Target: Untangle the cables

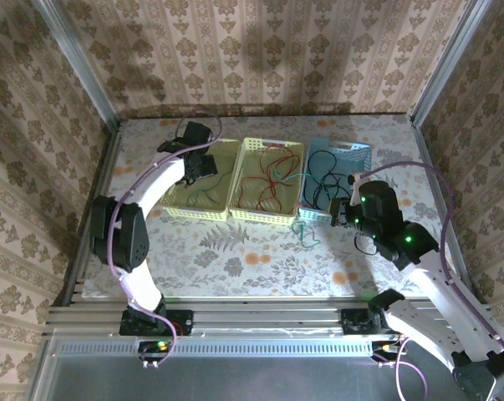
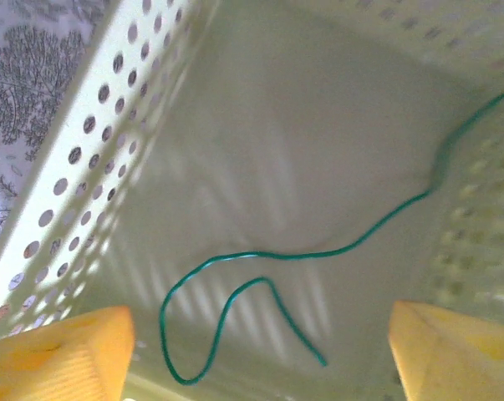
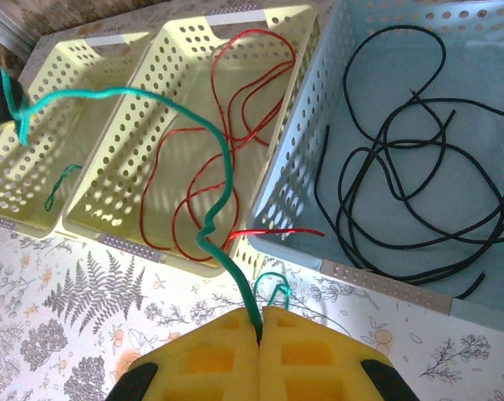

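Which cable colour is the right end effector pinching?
The green cable, clamped in the right end effector; the red cables and black cables lie ungripped.

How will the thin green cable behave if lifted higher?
Probably floppy: the thin green cable arcs and kinks above the shut right gripper. Likely light, being thin. It may drag across the middle yellow perforated basket.

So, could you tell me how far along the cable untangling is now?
Done: the thin black cables lie in the light blue perforated basket, the thin red cables in the middle pale yellow basket. In hand: the right gripper is shut on the thin green cable, which arcs towards the left pale yellow basket, where the left gripper hangs open. Left: a green loop lying on the floral tablecloth.
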Robot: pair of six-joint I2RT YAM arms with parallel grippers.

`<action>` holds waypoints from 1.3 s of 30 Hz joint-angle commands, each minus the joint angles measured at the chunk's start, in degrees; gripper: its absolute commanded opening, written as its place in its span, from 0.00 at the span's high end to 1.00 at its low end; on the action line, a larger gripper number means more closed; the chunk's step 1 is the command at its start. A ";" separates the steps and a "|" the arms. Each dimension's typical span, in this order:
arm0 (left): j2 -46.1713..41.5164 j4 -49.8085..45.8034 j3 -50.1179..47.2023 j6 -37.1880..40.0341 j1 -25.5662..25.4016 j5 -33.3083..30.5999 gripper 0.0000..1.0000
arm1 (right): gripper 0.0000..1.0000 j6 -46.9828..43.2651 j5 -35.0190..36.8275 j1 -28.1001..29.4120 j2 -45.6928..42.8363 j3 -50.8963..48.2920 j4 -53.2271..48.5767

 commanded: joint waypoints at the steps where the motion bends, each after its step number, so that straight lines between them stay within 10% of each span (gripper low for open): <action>1: -6.40 1.59 1.86 1.66 -0.94 2.09 0.15 | 0.99 -0.60 -0.41 0.51 0.86 0.90 -0.40; 10: -17.50 24.47 -11.62 3.22 -4.26 40.62 0.03 | 0.98 -0.84 -6.94 1.74 4.29 1.86 2.15; 22: -19.57 36.56 -19.97 -0.09 -9.74 49.43 0.03 | 0.98 -1.37 -10.77 4.67 6.67 4.13 5.46; 32: -21.44 33.19 -21.26 2.54 -10.63 47.11 0.85 | 0.99 -0.41 -3.99 5.30 6.97 4.07 4.01; 39: -26.95 32.45 -24.39 1.58 -8.40 38.12 1.00 | 0.99 1.52 0.64 4.16 7.48 3.54 1.71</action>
